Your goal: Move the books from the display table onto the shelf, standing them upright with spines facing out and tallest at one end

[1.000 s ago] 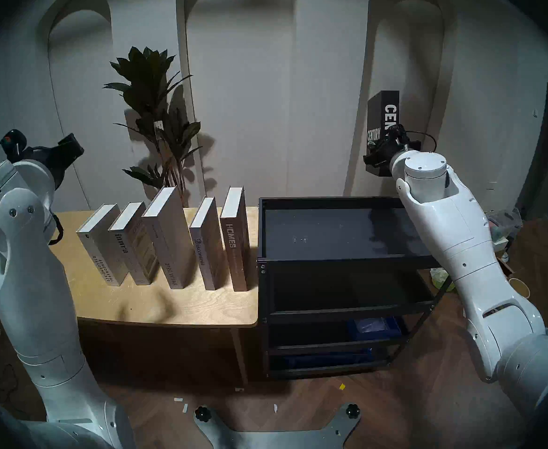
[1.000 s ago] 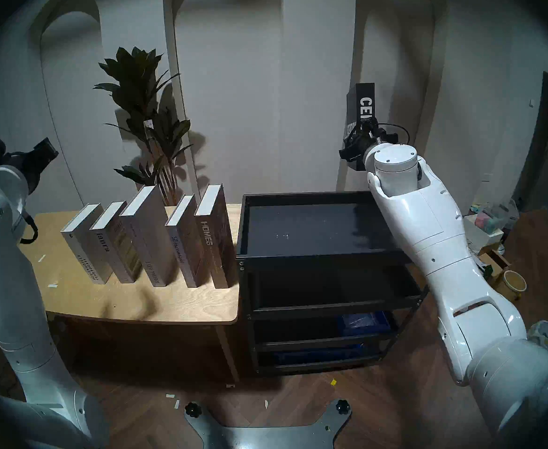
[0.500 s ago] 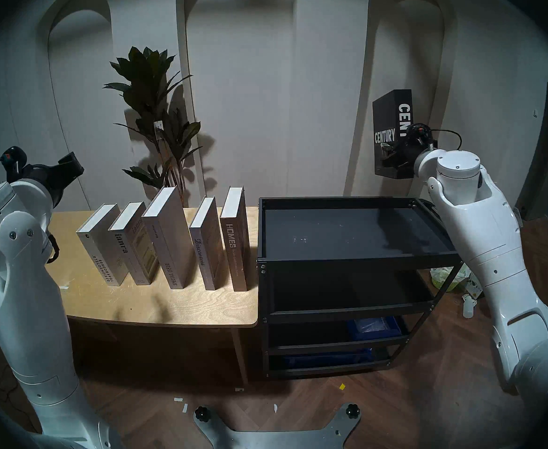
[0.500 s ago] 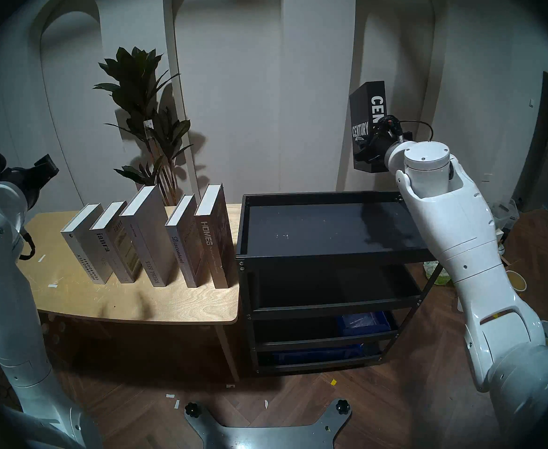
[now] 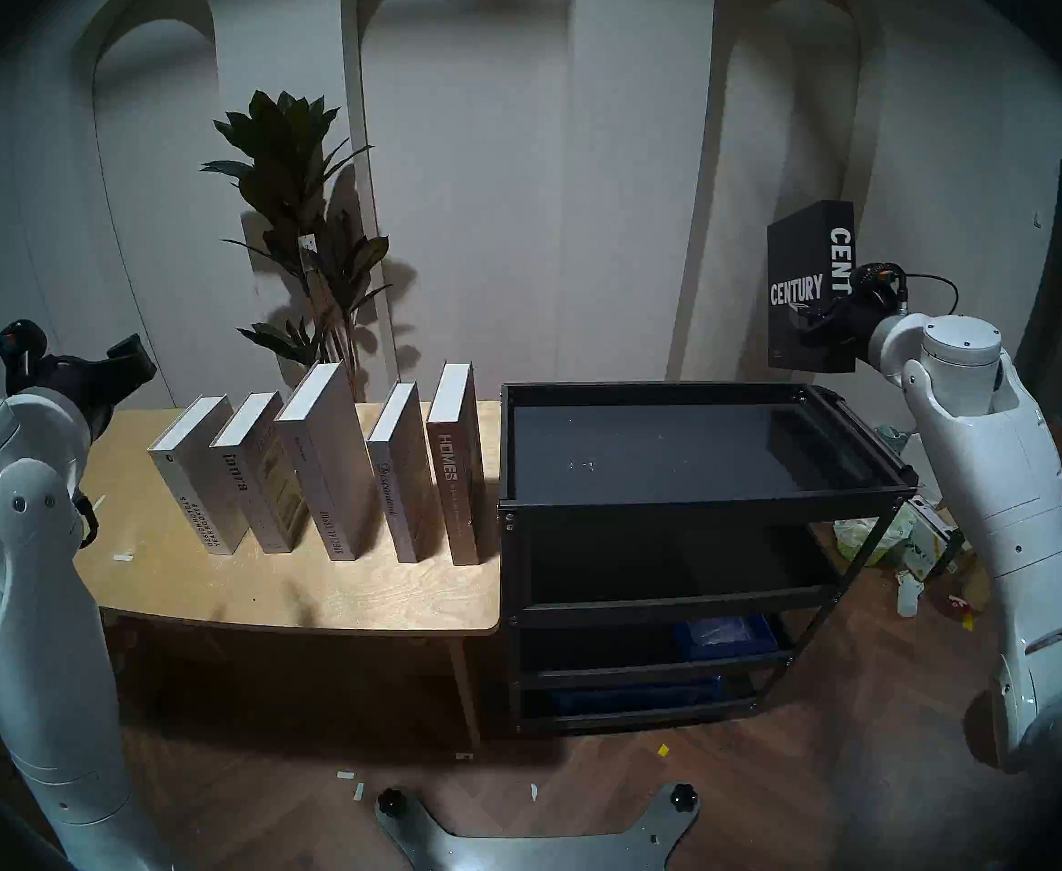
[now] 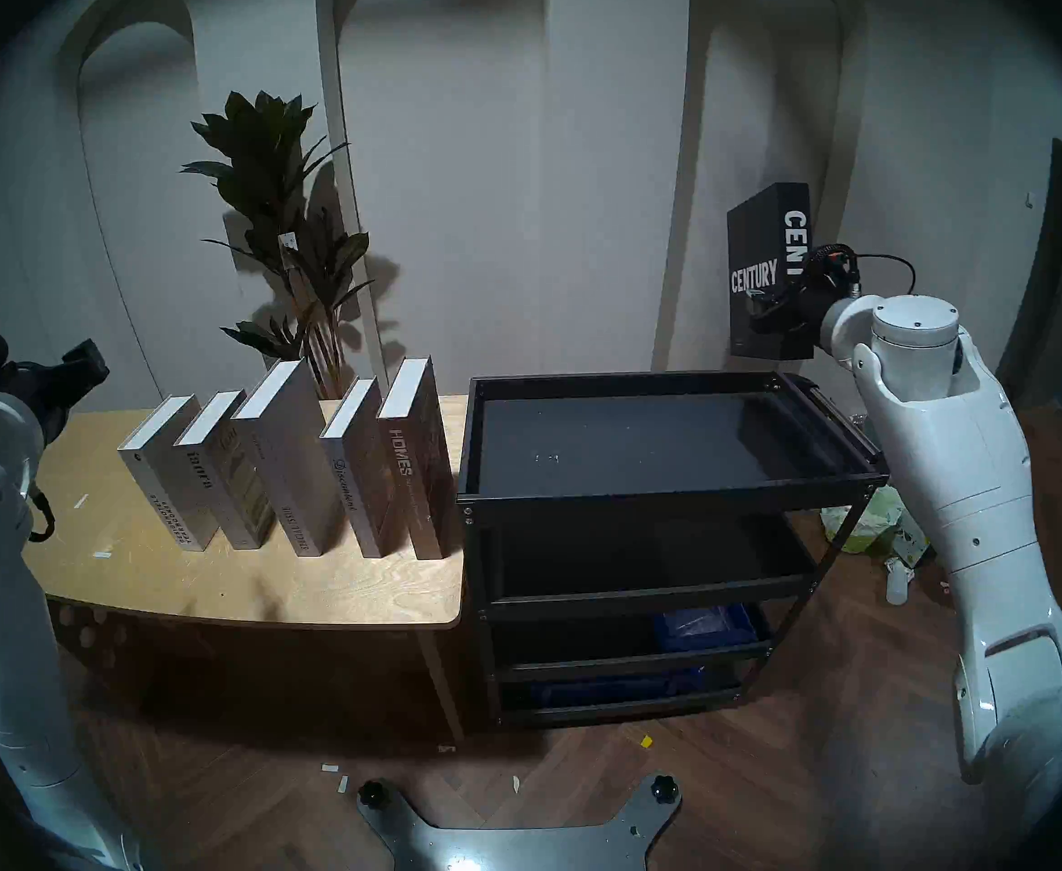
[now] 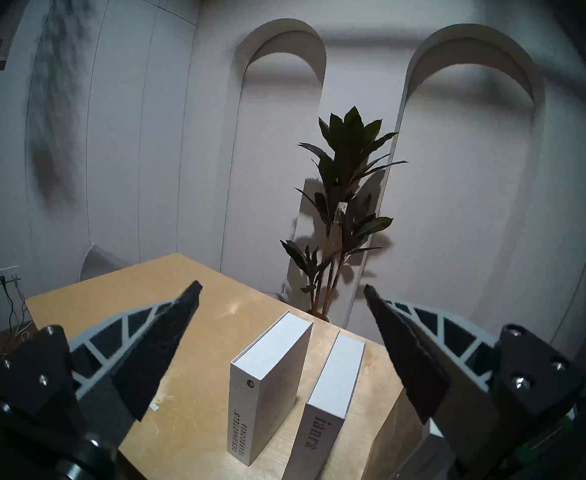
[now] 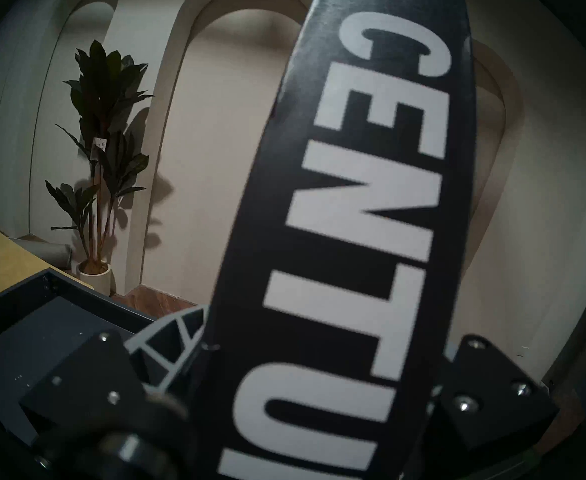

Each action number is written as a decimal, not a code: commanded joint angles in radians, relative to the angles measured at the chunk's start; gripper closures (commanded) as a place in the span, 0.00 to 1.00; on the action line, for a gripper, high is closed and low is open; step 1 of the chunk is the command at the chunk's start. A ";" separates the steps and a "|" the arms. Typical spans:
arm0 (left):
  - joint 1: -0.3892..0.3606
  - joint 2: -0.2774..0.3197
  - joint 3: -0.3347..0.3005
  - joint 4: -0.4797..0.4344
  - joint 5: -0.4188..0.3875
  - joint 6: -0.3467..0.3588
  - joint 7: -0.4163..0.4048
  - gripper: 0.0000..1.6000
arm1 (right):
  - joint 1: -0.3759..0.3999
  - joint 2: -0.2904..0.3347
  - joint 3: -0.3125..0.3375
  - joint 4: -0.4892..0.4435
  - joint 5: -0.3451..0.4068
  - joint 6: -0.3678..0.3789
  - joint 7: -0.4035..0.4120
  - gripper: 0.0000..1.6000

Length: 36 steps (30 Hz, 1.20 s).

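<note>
Books were split between two places: five pale hardcovers [image 5: 321,467] stood upright in a spaced row on the display table [image 5: 352,593], spines toward the robot, while the black "CENTURY" volume [image 5: 808,291] was held upright in the air above and behind the far right corner of the shelf [image 5: 704,496]. Right gripper [image 5: 820,326] pinched this black book low on its body, one finger on each cover, spine facing the camera in the right wrist view [image 8: 336,226]. The book touched nothing but the fingers; the top tray of the rack lay bare beneath and to its left. Left gripper [image 7: 281,292] hung near the left end of the table with jaws spread wide and nothing between them, looking down on the "DESIGNHOTELS YEARBOOK" [image 7: 267,382] and the book beside it. Judged step: transfer of the first book, carry phase, placement not yet made. Next move, as judged, calls for bringing the book over the tray, lowering it until its bottom edge seats flat inside the rim, spine outward, at one end of the tray, since it looked among the tallest. Release should wait until it stands unaided; a thick book set down tilted may topple with no neighbour to lean on.
</note>
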 commanded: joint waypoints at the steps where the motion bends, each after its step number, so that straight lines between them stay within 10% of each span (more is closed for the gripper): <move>1: 0.078 0.018 -0.029 -0.014 0.016 -0.044 -0.058 0.00 | -0.070 0.006 0.060 -0.001 -0.030 -0.105 -0.065 1.00; 17: 0.232 0.003 -0.091 -0.009 0.078 -0.215 -0.191 0.00 | -0.130 -0.157 0.104 0.094 -0.017 -0.325 -0.229 1.00; 36: 0.365 0.028 -0.099 0.029 0.174 -0.460 -0.411 0.00 | 0.059 -0.020 0.015 0.212 -0.062 -0.307 -0.037 1.00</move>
